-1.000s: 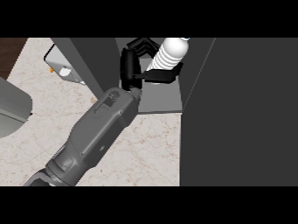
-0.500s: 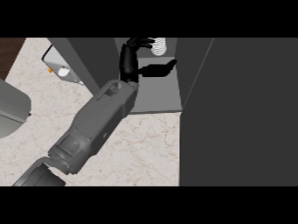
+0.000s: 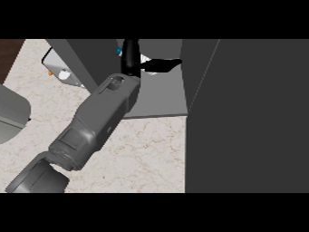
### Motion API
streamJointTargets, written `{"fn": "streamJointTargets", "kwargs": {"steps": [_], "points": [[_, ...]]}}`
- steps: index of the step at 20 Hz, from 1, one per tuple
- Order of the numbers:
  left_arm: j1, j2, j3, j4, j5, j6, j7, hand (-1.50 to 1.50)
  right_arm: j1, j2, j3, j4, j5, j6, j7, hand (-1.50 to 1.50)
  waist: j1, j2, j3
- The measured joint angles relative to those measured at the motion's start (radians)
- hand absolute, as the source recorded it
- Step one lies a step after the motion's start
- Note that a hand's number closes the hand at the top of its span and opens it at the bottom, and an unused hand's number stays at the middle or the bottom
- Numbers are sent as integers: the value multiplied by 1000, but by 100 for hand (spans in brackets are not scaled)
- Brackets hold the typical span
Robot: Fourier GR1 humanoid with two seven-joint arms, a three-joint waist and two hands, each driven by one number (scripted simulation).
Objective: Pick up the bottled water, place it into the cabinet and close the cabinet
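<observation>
Bottled water now mostly out of sight; robot hand (image 3: 140, 63) released, deeper inside cabinet (image 3: 160, 97)

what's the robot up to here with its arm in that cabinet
The robot's grey forearm reaches up from the lower left across the marbled counter into the dark grey cabinet. Its black hand is deep inside, thumb sticking out to the right, fingers straight. No bottle can be made out in the hand; only a small blue cap shows beside it, and a bit of the white bottle behind the thumb. The cabinet's dark door stands open at the right, so closing is not yet done.
</observation>
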Motion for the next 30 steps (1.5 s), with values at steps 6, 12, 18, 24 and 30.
{"fn": "streamJointTargets", "kwargs": {"steps": [6, 12, 18, 24, 30], "points": [[-8, 2, 48, -10, 18, -80, -65, -150, 8, -4, -24, 2, -6, 14, -10, -150, 11, -4, 0], [34, -6, 58, -107, 69, -181, -91, -150, -11, 1, -14, -1, -11, 1, 11, -150, 24, -11, 0], [119, -9, -11, -255, 102, -211, -48, -150, -2, -1, -8, -7, -17, -1, 32, -150, 40, -19, 0], [271, -9, -111, -489, 122, -171, 5, -150, 19, 16, 23, -7, -18, 9, 31, -150, 56, -26, 0], [445, 10, -199, -756, 99, -126, 64, -150, 18, 28, 51, -12, -16, -13, 47, -150, 72, -27, 0]]}}
